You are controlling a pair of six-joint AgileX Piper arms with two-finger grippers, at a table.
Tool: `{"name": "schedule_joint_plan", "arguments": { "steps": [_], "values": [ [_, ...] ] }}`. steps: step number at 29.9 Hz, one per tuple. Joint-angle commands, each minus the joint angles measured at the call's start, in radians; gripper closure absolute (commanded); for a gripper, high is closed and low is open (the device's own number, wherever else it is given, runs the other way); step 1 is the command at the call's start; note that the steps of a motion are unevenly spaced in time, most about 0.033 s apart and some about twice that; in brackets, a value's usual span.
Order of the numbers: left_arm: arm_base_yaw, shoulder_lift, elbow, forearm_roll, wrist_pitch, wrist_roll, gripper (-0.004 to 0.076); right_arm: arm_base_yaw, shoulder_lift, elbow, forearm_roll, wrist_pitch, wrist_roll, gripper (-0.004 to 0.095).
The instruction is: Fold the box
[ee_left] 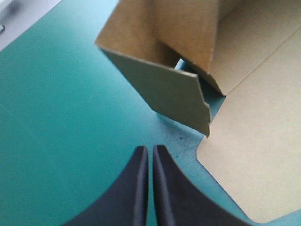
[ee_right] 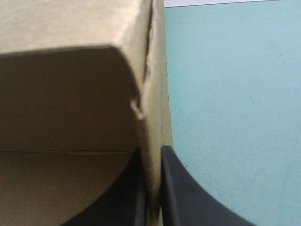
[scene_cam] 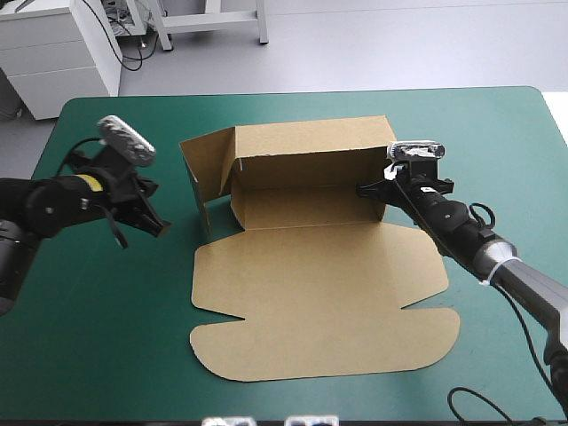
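1. The teal-green covered table (scene_cam: 98, 346) carries the work. The brown cardboard box (scene_cam: 311, 266) lies near its middle, half built, so each arm can reach one end of it.
2. The box's broad flat lid panel (scene_cam: 319, 311) is spread toward the table's near edge, while the long back wall (scene_cam: 311, 138) stands upright along the far side. This looks like the wall-raising stage, with the tucking not yet done.
3. The left end flap (scene_cam: 206, 169) stands loose and splayed outward, with nothing touching it. Judging by that, it will need pressing inward before that end holds its shape.
4. The right arm comes in low from the table's right side, stretched toward the box's right end. Its black-finned right gripper (ee_right: 151, 157) is clenched on the right end wall (ee_right: 153, 70), one finger inside the tray and one outside, with the board pinched between them. This is probably to hold that wall upright.
5. The left arm is bent near the table's left side, its wrist tipped downward. Its black-finned left gripper (ee_left: 150, 153) is clenched on nothing, the fingers met in one point above bare cover. It sits near the left end flap but apart from it, a pose that would suit nudging the flap.
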Motion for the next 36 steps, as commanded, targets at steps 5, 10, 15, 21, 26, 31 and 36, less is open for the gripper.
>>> {"name": "schedule_joint_plan", "arguments": {
  "steps": [5, 10, 15, 21, 26, 31, 36],
  "values": [
    [0.489, 0.036, -0.016, -0.494, 0.042, 0.119, 0.0710, -0.006, -0.026, -0.022, 0.008, 0.041, 0.009, 0.0922],
    [0.648, 0.161, -0.009, -0.733, 0.103, 0.145, 0.0709, -0.006, -0.026, -0.022, 0.008, 0.052, 0.006, 0.0922],
    [0.663, 0.244, -0.009, -0.732, 0.096, 0.145, 0.0709, -0.006, -0.026, -0.022, 0.008, 0.048, 0.006, 0.0922],
    [0.663, 0.268, -0.009, -0.734, 0.082, 0.145, 0.0709, -0.006, -0.026, -0.042, 0.008, 0.105, 0.041, 0.0921],
    [0.655, 0.270, -0.009, -0.734, 0.085, 0.145, 0.0717, -0.017, -0.026, -0.104, -0.056, 0.185, 0.020, 0.0920],
    [0.613, 0.270, -0.009, -0.727, 0.085, 0.167, 0.0717, -0.146, -0.024, -0.131, -0.092, 0.400, 0.138, 0.0920],
    [0.594, 0.270, -0.009, -0.727, 0.072, 0.167, 0.0718, -0.238, -0.024, -0.163, -0.347, 0.615, 0.358, 0.0919]
  ]
}}
